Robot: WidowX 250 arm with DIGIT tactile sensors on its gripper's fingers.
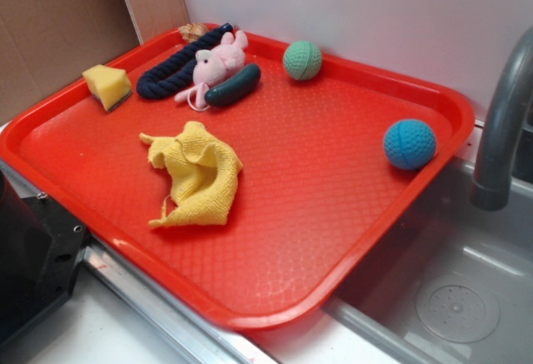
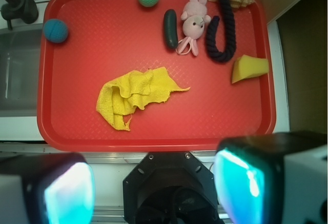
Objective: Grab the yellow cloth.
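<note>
Since the yellow cloth [image 2: 132,97] lies crumpled mid-tray w/ bare room around it, the jaws [image 2: 154,185] are held wide apart, well short, for a clear descent.

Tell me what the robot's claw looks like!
In the wrist view, the claw has two chunky fingers with rounded pads that glow turquoise, set in dark and pale grey housings. Between them sits a black eight-sided mount with small screws. The other view shows only a black, boxy part of the robot at the lower left.
</note>
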